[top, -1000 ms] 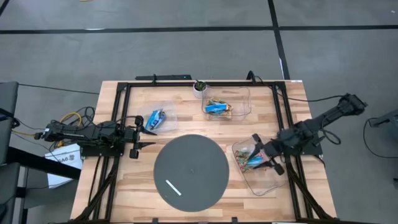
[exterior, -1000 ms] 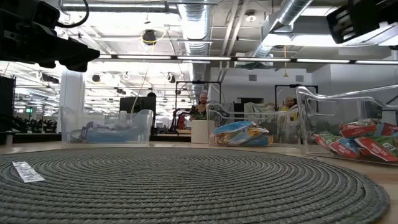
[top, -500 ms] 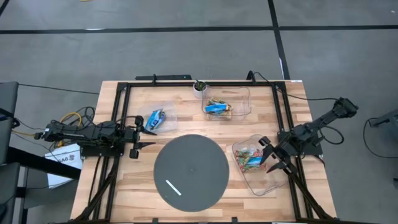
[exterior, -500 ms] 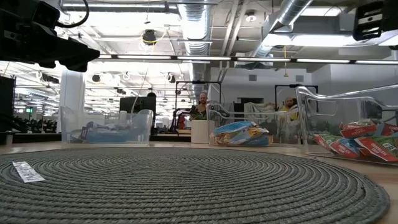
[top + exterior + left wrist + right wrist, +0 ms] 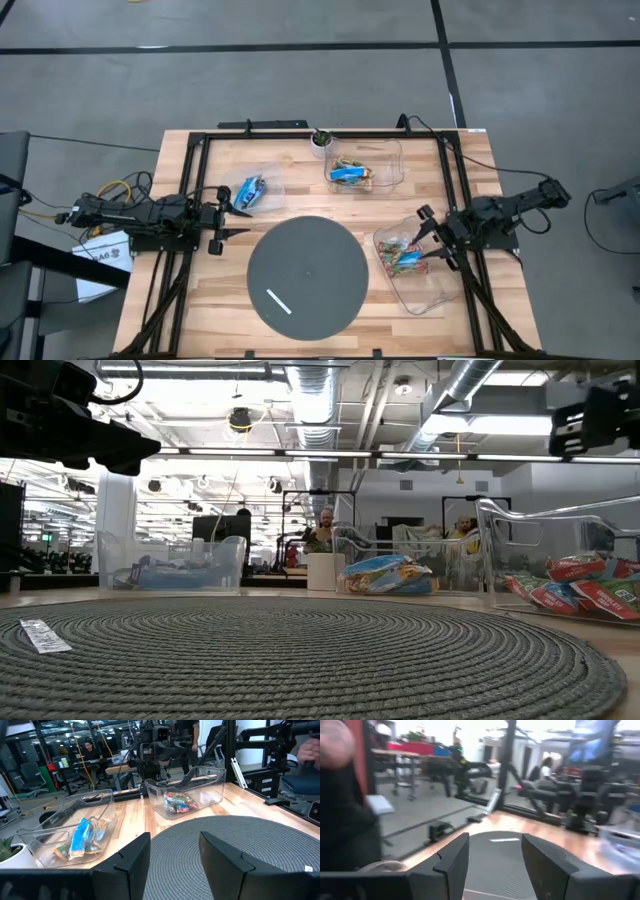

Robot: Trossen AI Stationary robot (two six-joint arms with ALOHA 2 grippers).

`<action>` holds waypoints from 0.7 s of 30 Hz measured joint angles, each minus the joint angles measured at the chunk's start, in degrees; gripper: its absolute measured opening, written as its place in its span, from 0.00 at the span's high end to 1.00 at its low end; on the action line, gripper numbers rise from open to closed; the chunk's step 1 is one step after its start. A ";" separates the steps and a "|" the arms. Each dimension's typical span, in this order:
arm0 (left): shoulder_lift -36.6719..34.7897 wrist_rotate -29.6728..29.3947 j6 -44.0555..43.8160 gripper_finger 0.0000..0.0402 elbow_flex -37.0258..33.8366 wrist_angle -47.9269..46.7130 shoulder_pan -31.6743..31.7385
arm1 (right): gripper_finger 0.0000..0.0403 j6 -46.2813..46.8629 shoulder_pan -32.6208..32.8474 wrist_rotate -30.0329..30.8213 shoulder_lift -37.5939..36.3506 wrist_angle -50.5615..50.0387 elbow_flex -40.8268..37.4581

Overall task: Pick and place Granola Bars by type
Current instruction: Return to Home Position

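The granola bars lie in three clear bins. Bright blue ones fill the left bin (image 5: 250,192), a blue-and-white mix the far bin (image 5: 352,174), and red, orange and green ones the right bin (image 5: 403,255), which also shows in the left wrist view (image 5: 177,802). My right gripper (image 5: 432,240) hangs open above the right bin's right part, holding nothing; its wrist view shows open fingers (image 5: 495,857). My left gripper (image 5: 226,213) waits open at the table's left side, beside the left bin (image 5: 172,862).
A round grey woven mat (image 5: 308,273) covers the table's near middle, with a thin white stick (image 5: 278,300) on its near left part. A small white pot with a plant (image 5: 320,140) stands at the far edge. A black frame runs along the table's sides.
My right arm has folded back toward the table's right edge. Its gripper first slid slightly toward the near right, then came back and kept about the same height over the right bin, staying open. The bars and bins have kept still.
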 joint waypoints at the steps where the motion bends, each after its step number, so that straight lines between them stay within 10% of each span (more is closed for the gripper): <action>1: -0.01 0.01 0.02 0.59 0.00 -0.02 0.00 | 0.56 -0.76 -0.78 0.42 -0.03 -0.39 0.00; 21: 0.01 0.00 0.02 0.59 0.00 -0.02 -0.01 | 0.58 15.51 -8.03 3.27 1.93 -0.74 -0.04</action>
